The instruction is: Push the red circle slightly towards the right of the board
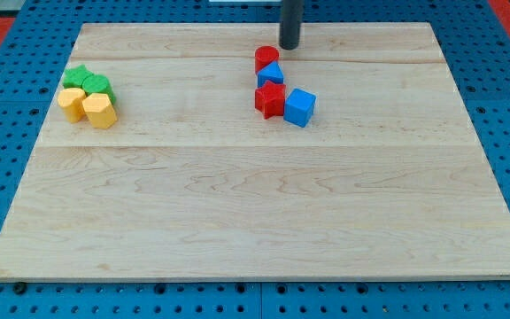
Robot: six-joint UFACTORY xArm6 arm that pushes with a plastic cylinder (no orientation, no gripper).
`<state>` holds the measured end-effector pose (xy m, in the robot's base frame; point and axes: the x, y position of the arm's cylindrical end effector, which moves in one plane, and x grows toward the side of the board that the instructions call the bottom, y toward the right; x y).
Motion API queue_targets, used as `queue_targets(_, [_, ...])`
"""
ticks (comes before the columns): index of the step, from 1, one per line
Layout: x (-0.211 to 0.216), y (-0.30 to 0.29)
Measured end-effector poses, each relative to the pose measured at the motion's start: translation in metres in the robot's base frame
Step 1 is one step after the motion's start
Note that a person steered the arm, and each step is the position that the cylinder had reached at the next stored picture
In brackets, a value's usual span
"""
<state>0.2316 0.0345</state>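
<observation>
The red circle (266, 58) sits near the top edge of the board (237, 230), about the middle from left to right. The rod comes down from the top, and its tip (289, 46) rests just above and to the right of the red circle, very close to it. There is no hand here that opens or closes, only the plain rod.

Right below the red circle, touching it, is a blue block (272, 74); I cannot tell its shape for sure. Under that are a red star-like block (270, 100) and a blue cube (299, 107), side by side. Far away by the left edge sit two green blocks (88, 81) and two yellow blocks (89, 106) in a bunch.

To do this well, I think the tip should go around to the left side of the red circle first, because now it is on the wrong side. Then it should push gently to the right, only a little. It should push through the middle of the circle so it does not spin or drag the blue block with it.
</observation>
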Motion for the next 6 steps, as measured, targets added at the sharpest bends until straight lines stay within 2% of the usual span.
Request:
queue_targets(1, [-0.008, -0.057])
queue_targets(2, [0.018, -0.108])
queue_targets(3, [0.049, -0.103])
queue_targets(6, [0.048, -0.017])
